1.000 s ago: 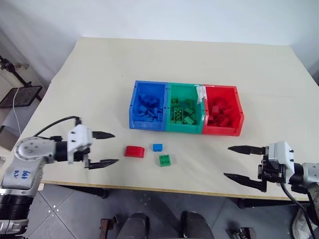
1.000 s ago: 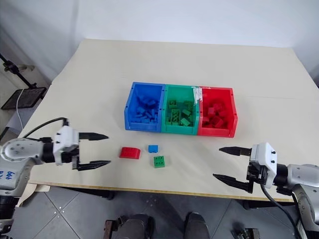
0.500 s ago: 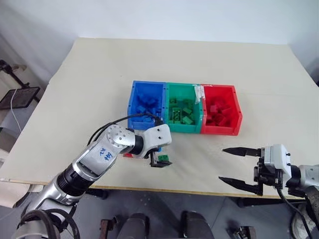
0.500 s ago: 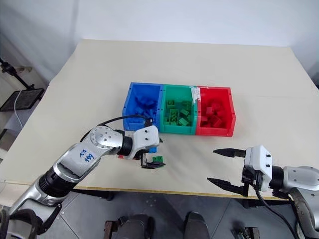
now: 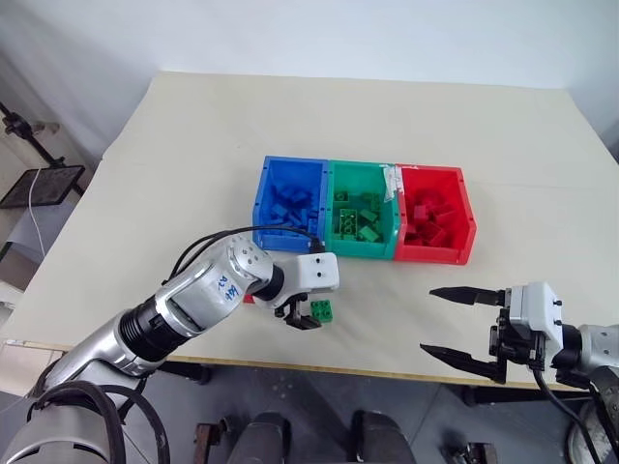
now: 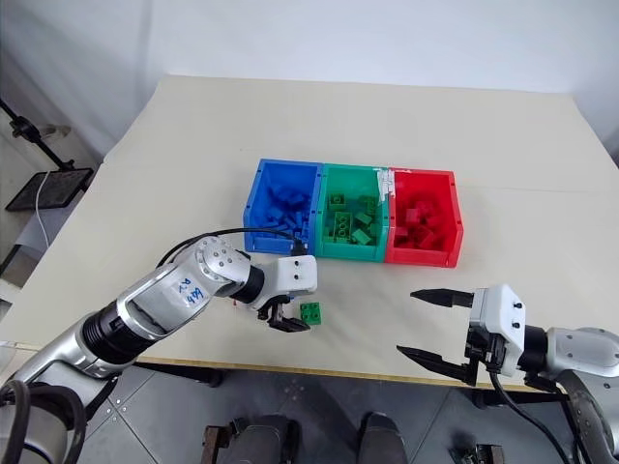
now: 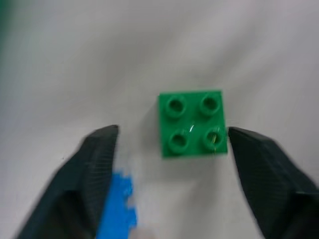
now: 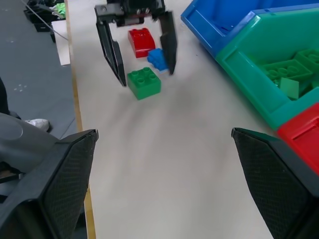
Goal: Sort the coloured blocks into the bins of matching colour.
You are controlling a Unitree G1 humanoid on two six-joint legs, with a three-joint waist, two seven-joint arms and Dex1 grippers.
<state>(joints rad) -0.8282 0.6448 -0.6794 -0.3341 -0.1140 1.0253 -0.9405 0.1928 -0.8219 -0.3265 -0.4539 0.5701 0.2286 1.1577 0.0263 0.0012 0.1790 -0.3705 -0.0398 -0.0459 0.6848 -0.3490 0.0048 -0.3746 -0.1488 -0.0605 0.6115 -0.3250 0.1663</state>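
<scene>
A green block [image 7: 192, 123] lies on the table between the fingers of my left gripper [image 5: 308, 315], which points down over it. The jaws are open, one fingertip close to the block's edge, the other a gap away. Right beside it are a blue block [image 8: 157, 57] and a red block [image 8: 141, 41], both on the table. The blue bin [image 5: 290, 198], green bin [image 5: 360, 208] and red bin [image 5: 437, 215] stand joined in a row behind, each with blocks of its own colour. My right gripper [image 5: 427, 319] hovers open near the front right edge, holding nothing.
The beige table [image 5: 193, 145] stretches wide around the bins. Its front edge runs just below both grippers. White tape [image 5: 392, 180] marks the green-red join. A black stand [image 5: 39, 184] is on the floor to the left.
My left arm has swung right from the table's left edge to the green block, and its jaws have narrowed around it. The right gripper has moved slightly left.
</scene>
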